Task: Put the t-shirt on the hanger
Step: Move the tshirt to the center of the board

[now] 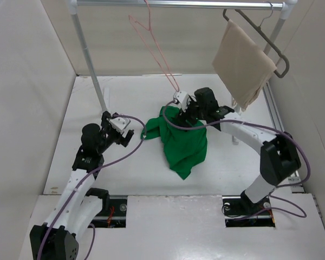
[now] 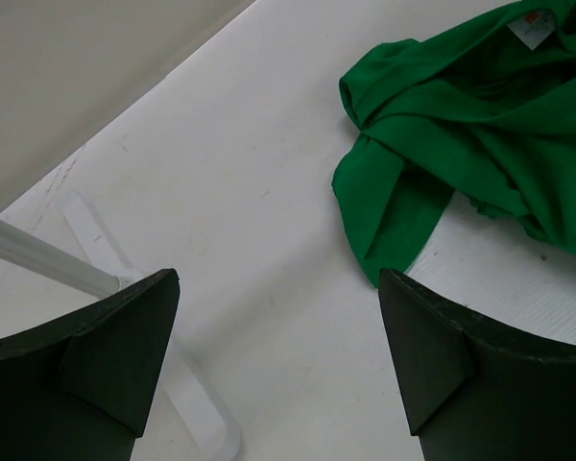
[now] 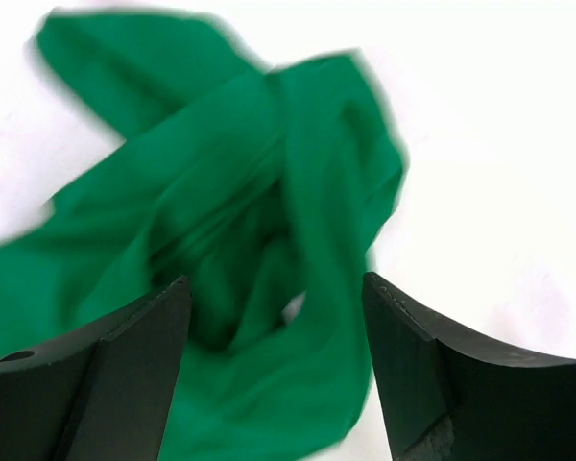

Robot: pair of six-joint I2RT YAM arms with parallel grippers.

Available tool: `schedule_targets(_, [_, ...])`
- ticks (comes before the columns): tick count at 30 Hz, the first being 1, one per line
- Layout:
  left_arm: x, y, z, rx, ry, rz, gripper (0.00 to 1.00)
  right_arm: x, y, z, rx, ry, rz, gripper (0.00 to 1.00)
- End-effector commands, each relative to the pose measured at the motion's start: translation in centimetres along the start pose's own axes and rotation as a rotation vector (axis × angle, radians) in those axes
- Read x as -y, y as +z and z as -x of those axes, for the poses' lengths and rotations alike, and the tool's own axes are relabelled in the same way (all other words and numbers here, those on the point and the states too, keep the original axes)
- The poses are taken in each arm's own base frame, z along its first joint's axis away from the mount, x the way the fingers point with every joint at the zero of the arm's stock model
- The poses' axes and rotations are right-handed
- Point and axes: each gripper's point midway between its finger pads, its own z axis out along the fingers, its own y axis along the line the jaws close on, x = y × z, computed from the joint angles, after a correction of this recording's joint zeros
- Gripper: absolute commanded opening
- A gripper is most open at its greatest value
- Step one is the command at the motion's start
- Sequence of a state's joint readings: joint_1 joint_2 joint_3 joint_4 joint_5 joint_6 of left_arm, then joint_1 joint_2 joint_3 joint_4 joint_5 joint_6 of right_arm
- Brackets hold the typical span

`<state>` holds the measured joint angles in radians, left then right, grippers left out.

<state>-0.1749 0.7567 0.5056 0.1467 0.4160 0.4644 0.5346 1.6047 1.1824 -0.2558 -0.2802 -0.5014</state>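
Fabric of the t-shirt (image 1: 181, 143), crumpled at frame centre, may be pinched in bunched layers, neckline lost; left gripper (image 2: 278, 288) and right gripper (image 3: 275, 288) are spread, empty.

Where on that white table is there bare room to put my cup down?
Bare table shows along the near edge, between the t-shirt and the arm bases, and at the back between the rack pole and the hanger. The middle is crowded: the left gripper and right gripper stand right by the shirt.
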Motion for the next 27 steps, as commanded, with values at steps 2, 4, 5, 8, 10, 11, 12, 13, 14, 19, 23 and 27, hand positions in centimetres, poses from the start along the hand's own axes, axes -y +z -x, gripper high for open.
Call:
schedule_targets(2, [-0.3, -0.7, 2.4, 0.079, 0.045, 0.013, 0.81, 4.4, 4.4, 0.6, 0.02, 0.071, -0.046, 0.76])
schedule_targets(4, [-0.4, -0.8, 2.4, 0.074, 0.044, 0.022, 0.81, 4.5, 6.9, -0.1, 0.004, 0.068, -0.01, 0.73])
schedule_targets(5, [-0.7, -1.0, 2.5, 0.078, 0.047, 0.035, 0.81, 4.7, 7.6, -0.2, -0.001, 0.061, -0.007, 0.73])
schedule_targets(8, [-0.8, -1.2, 2.0, 0.063, 0.061, 0.05, 0.81, 3.8, 9.8, -1.2, -0.026, 0.046, 0.044, 0.61])
schedule_targets(10, [-1.1, -1.3, 2.2, 0.065, 0.064, 0.066, 0.81, 3.1, 10.1, -0.1, 0.006, 0.029, 0.083, 0.31])
schedule_targets(11, [-1.3, -1.4, 2.1, 0.06, 0.063, 0.079, 0.81, 2.8, 10.2, 0.0, 0.016, 0.029, 0.101, 0.22])
schedule_targets(12, [-1.3, -1.4, 2.1, 0.06, 0.063, 0.079, 0.79, 1.8, 10.3, 0.5, 0.029, 0.003, 0.13, 0.15])
schedule_targets(13, [-1.3, -1.4, 2.1, 0.06, 0.063, 0.079, 0.78, 1.4, 10.0, 1.9, 0.066, -0.028, 0.144, 0.05])
schedule_targets(14, [-1.3, -1.4, 2.1, 0.06, 0.063, 0.079, 0.78, 0.1, 9.8, 2.8, 0.102, -0.062, 0.191, 0.0])
schedule_targets(19, [-0.7, -0.9, 1.1, 0.04, 0.053, 0.048, 0.64, -7.7, 6.3, 8.0, 0.283, -0.311, 0.422, 0.0])
schedule_targets(23, [-0.3, -0.6, 0.3, 0.019, 0.058, 0.027, 0.64, -11.4, 3.7, 8.4, 0.327, -0.324, 0.547, 0.0])
schedule_targets(27, [2.4, -0.1, -1.7, -0.02, 0.108, -0.131, 0.75, -11.7, 4.2, 7.2, 0.292, -0.28, 0.552, 0.0])
